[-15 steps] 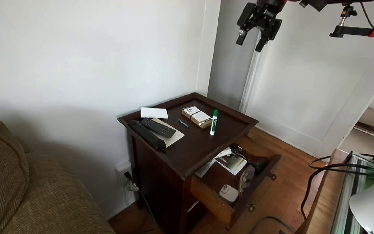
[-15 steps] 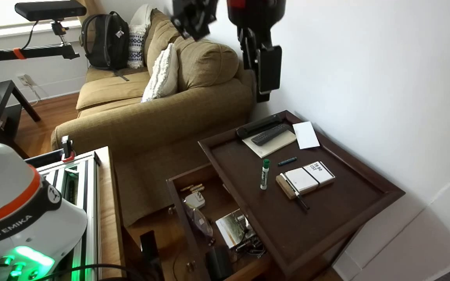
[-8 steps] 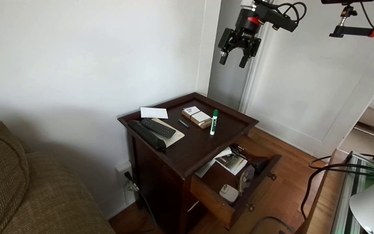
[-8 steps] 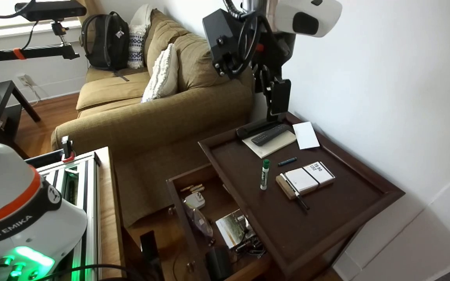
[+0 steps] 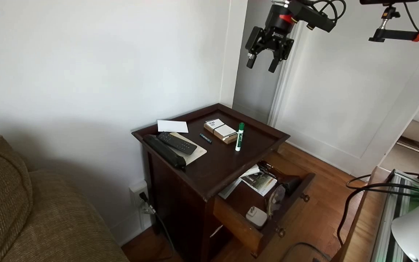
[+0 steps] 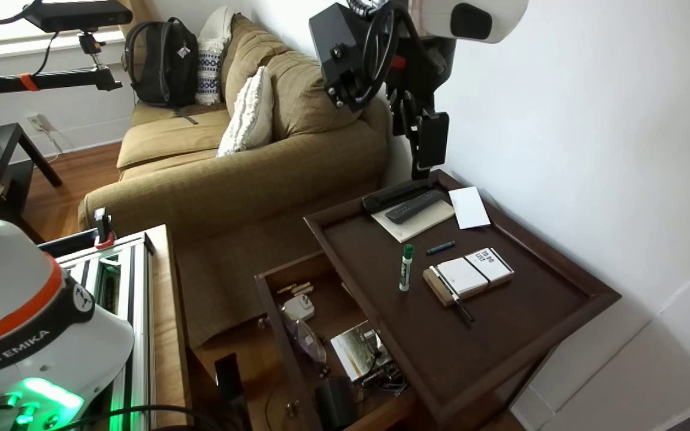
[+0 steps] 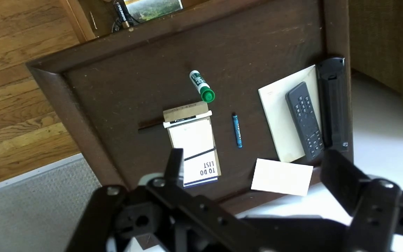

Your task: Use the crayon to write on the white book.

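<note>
A small blue crayon (image 7: 237,131) lies flat on the dark tabletop; both exterior views show it too (image 5: 206,138) (image 6: 441,248). No bright green thin stick shows. My gripper (image 5: 262,67) is open and empty, high above the table; in the wrist view its fingers (image 7: 254,168) stand wide apart. Which item is the white book I cannot tell: a pale booklet (image 7: 276,112) lies partly under a remote, a blank white card (image 7: 281,176) rests at the table's wall-side rim, and a white "TO DO LIST" pad (image 7: 192,134) on a brown box lies beside the crayon.
A green-capped white marker (image 5: 239,136) stands upright near the pad. A black remote (image 7: 304,119) and a long black case (image 7: 332,105) lie at the sofa side. A raised rim edges the tabletop (image 6: 518,359). An open drawer (image 5: 238,222) holds several things. A wall stands behind.
My gripper has come down and across towards the table, then risen very slightly in the last half second. It stays open. The things on the table have not moved.
</note>
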Robot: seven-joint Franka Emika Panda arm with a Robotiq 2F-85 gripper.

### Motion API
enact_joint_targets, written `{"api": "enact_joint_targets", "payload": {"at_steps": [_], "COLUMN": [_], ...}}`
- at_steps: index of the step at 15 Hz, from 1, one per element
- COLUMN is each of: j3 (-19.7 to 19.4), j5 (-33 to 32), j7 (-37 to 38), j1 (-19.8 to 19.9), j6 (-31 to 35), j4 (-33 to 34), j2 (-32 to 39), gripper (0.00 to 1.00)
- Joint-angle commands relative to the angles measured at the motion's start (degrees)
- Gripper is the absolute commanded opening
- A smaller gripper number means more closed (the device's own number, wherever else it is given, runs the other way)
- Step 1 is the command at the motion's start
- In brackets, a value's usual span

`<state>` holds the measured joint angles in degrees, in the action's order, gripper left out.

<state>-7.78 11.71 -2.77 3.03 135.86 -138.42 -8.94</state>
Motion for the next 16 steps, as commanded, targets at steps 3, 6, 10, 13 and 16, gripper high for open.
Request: {"api": "enact_joint_targets", "payload": {"at_steps": [3,6,10,13,16], "j3": [-0.2,0.9,3.6,3.7,3.7], "j5": [7.7,17.1,14.6,5.1,-2.7], "j7": [-7.6,-18.2,-20.5,-12.6,-6.4], "j1": [-0.6,-0.7,1.6,0.8,-0.6], "j6": [2.7,-0.3,-7.2,-10.2,-12.0], "j4": [4.3,10.9,23.1,32.3,39.8], "j2": [8.1,15.1,26.1,34.2,41.2], "gripper": [1.00,1.00,1.00,1.00,1.00]}}
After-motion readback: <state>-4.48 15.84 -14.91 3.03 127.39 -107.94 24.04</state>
